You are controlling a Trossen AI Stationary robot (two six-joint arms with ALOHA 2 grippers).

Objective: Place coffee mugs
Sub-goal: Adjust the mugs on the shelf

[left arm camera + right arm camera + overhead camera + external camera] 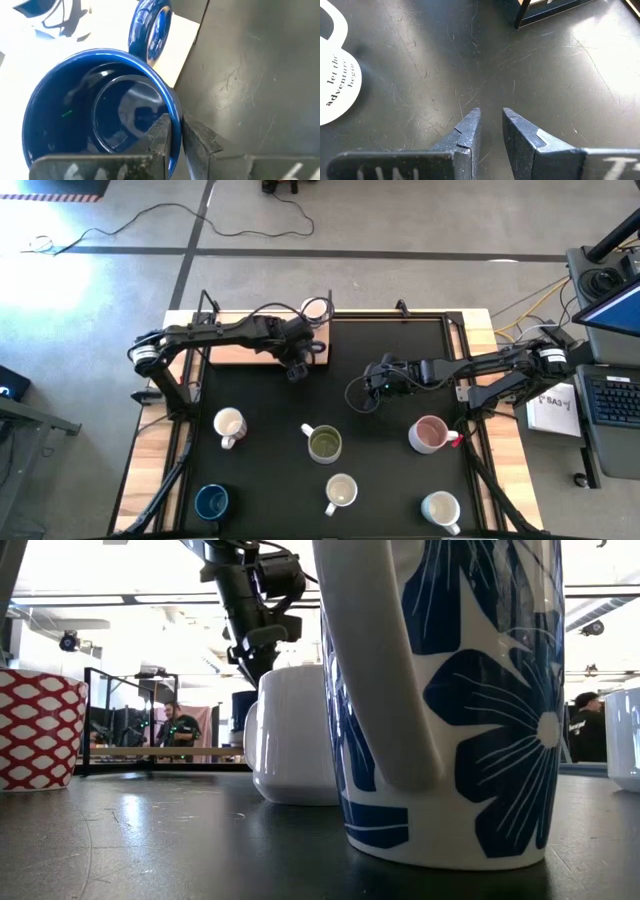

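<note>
Six mugs stand on the black mat (400, 360) in the high view: a cream one (229, 424), an olive-lined one (324, 444), a white one (341, 491), a dark blue one (211, 501), a pink one (429, 434) and a white one at the right front (441, 507).

The left gripper (297, 366) sits at the mat's back edge, beside a pale wooden board (240, 352). Its wrist view shows its fingers (162, 132) pinched on the rim of a blue mug (95, 115), one finger inside the wall and one outside. That mug's handle (149, 30) points away from the claw, over the board edge. The mug's mouth faces the wrist camera, so the mug looks tilted or hanging from the rim; whether its base touches anything cannot be told.

The right gripper (383, 377) hovers over bare mat near the middle, fingers (467, 132) a little apart, holding nothing. A printed white mug (335, 80) shows at the edge of its wrist view.

Judged from this, the left arm owns the coming move: setting the blue mug down on the wooden board and letting go of it. The rim grip is thin, so the mug could swing or slip.
</note>
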